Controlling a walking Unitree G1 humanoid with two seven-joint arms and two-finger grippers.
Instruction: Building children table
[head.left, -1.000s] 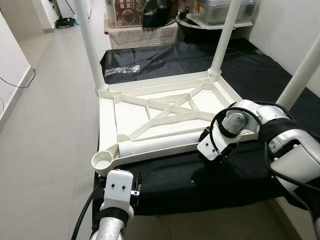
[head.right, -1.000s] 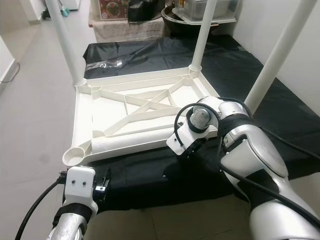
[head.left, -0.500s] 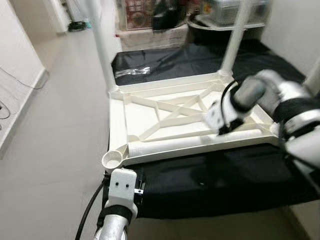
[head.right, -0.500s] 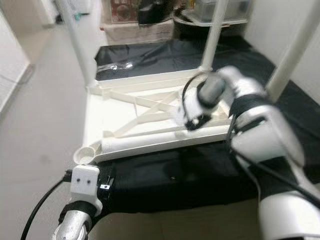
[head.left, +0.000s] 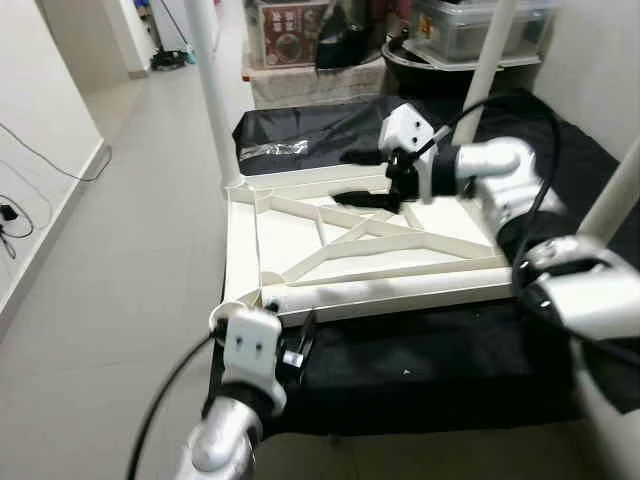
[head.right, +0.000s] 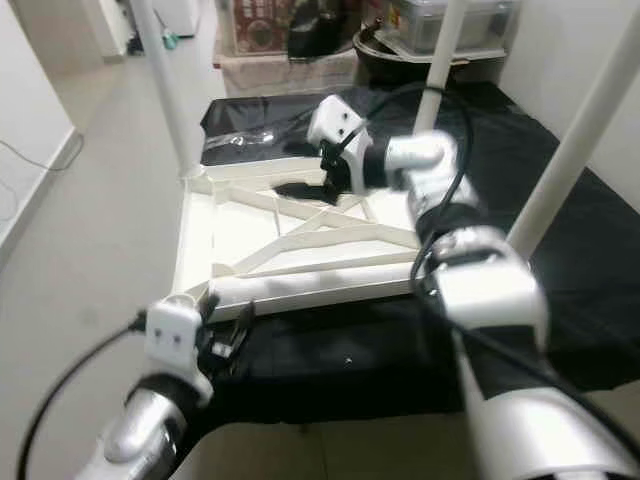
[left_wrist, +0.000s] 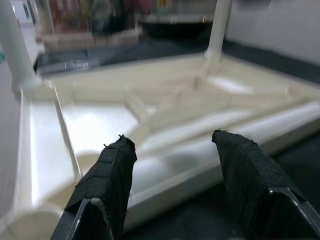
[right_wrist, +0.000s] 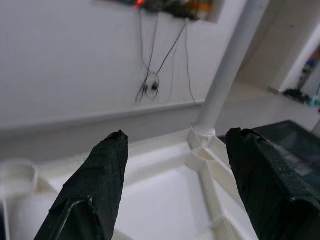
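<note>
The white children's table top (head.left: 243, 240) lies upside down on a black sheet (head.left: 420, 370). Three white legs stand in its corners: far left (head.left: 207, 70), far right (head.left: 492, 70) and near right (head.left: 618, 190). A loose white leg (head.left: 400, 292) lies along the near edge. My right gripper (head.left: 362, 177) is open and hovers over the far left part of the ribbed underside, pointing at the far-left leg (right_wrist: 225, 70). My left gripper (left_wrist: 172, 145) is open at the near-left corner, just in front of the rim, with nothing between its fingers (left_wrist: 107, 175).
Boxes and dark containers (head.left: 300, 30) crowd the back beyond the sheet. Bare tiled floor (head.left: 110, 250) runs along the left, with a white wall and a cable (head.left: 30, 150) further left. The empty corner socket (right_wrist: 17, 175) is at the near left.
My right arm swung from the table's near right edge up and across to the far left part. The left gripper rose toward the near-left corner. The camera has shifted too.
</note>
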